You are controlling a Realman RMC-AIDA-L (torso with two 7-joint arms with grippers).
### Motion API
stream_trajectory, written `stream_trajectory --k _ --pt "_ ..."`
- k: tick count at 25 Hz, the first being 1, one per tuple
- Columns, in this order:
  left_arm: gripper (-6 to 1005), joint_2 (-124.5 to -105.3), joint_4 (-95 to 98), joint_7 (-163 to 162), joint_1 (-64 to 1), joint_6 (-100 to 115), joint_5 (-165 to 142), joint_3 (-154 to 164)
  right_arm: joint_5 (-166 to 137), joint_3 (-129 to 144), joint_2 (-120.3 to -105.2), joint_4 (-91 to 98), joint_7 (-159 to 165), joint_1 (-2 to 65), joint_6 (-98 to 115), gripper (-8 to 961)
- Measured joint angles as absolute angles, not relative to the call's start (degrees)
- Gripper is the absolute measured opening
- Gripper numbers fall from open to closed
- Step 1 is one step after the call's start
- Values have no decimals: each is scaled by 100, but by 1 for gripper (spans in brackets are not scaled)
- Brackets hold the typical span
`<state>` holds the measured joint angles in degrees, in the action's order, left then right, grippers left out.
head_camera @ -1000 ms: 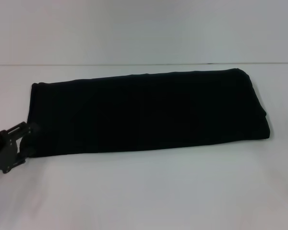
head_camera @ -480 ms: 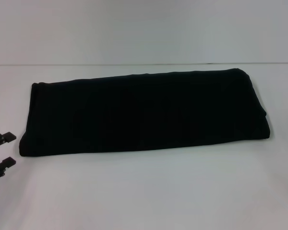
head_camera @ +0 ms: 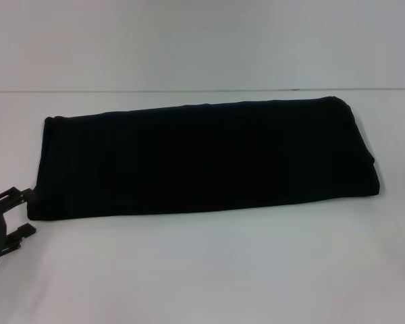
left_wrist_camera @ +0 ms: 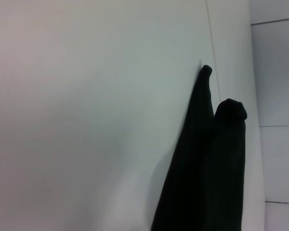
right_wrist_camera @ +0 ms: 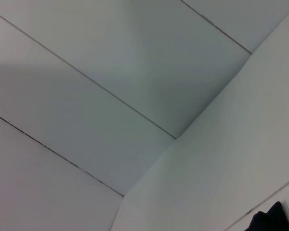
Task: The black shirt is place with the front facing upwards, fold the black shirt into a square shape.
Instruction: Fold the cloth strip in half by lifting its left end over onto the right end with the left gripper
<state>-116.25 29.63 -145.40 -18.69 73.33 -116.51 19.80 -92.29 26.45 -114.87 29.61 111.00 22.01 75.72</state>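
The black shirt (head_camera: 202,158) lies on the white table as a long folded band running left to right, with no lettering showing. In the left wrist view the black shirt (left_wrist_camera: 207,173) shows as a dark strip seen along its length. A corner of the black shirt (right_wrist_camera: 272,220) peeks into the right wrist view. My left gripper (head_camera: 23,212) stands open at the near left corner of the band, with its upper finger close against the cloth edge and nothing gripped. The right gripper is out of view.
The white table (head_camera: 209,270) extends in front of the shirt and to both sides. Its far edge (head_camera: 189,91) runs just behind the shirt, with a pale wall beyond.
One second ago my left gripper was at the shirt's near left corner; it drew back left, and has now come back toward that corner, still open.
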Motion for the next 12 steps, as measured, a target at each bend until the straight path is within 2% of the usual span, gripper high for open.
stream_trajectory --k 12 --pt "783 -11684 2905 -14546 -2043 7073 -11734 1977 -9229 2627 -11493 2924 11082 2188 7537 699"
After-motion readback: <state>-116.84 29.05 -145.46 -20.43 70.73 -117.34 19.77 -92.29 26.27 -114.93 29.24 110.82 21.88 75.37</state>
